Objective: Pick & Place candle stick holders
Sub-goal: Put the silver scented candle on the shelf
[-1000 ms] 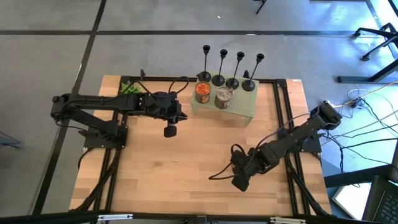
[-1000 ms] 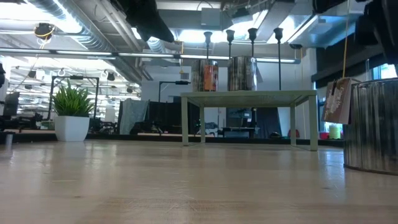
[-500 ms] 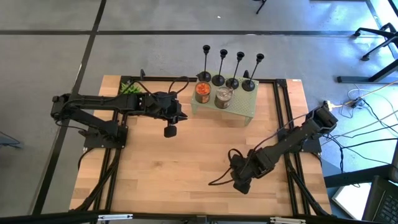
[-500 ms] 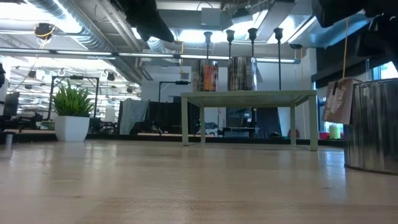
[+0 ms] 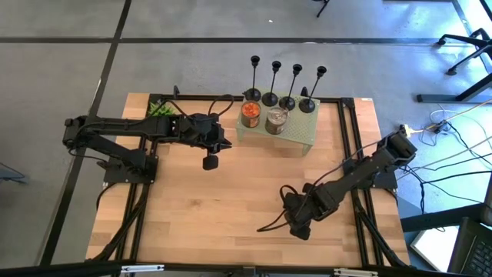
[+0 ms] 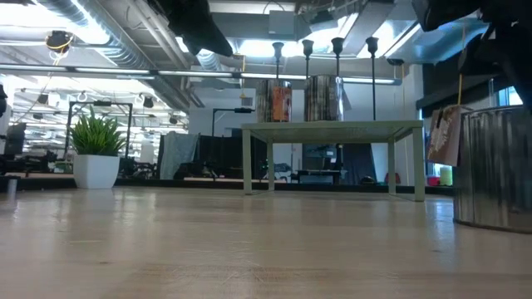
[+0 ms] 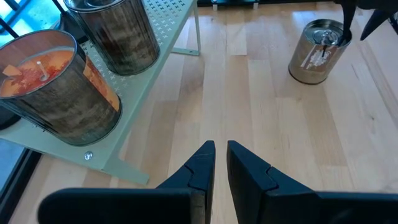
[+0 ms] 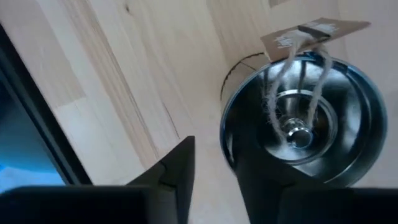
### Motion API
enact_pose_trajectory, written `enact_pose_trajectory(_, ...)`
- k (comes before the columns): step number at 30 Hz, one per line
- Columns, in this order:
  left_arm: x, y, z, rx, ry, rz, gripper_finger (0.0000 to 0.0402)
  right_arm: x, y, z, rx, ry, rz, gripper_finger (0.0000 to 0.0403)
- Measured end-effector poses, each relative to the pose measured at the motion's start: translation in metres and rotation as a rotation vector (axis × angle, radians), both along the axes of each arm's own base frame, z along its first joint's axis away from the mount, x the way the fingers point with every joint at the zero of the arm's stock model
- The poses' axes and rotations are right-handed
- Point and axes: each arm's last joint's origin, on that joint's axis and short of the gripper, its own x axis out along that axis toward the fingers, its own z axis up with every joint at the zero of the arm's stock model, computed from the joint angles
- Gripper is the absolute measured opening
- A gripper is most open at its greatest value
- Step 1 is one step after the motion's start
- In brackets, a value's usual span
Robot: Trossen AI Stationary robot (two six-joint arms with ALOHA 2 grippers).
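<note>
Several slim black candle stick holders stand upright in a row on their round bases, at the far edge of a green shelf; in the low view they rise behind two jars. My left gripper hangs shut in front of the shelf, left of it, touching nothing. My right gripper points down near the table's front right, over a silver tin with a paper tag. Its fingers stand either side of the tin's rim. My right gripper comes at the silver tin from above, pointing down. One finger is over the tin's open mouth and the other is outside its wall. The tin stands upright on the table. Whether either finger touches the wall, I cannot tell.
An orange candle jar and a dark jar stand on the green shelf, in front of the holders. A small green plant is at the far left corner. Cables trail from the right arm across the bare wood.
My right gripper has sunk toward the silver tin and rolled about its own axis. In the low view the tin has shifted a little on the table and its tag has swung.
</note>
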Motion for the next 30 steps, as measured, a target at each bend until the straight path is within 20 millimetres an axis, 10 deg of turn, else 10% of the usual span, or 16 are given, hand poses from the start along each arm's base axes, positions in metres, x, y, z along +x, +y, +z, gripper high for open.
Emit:
enact_pose_trajectory(9, 0.0, 0.0, 0.0, 0.0, 0.0, 0.0, 0.0036, 0.003, 0.0, -0.004, -0.044, -0.028, 0.015, 0.0013)
enact_pose_trajectory(30, 0.0, 0.0, 0.0, 0.0, 0.0, 0.0, 0.0036, -0.002, -0.003, 0.036, -0.107, 0.106, 0.11, 0.0003)
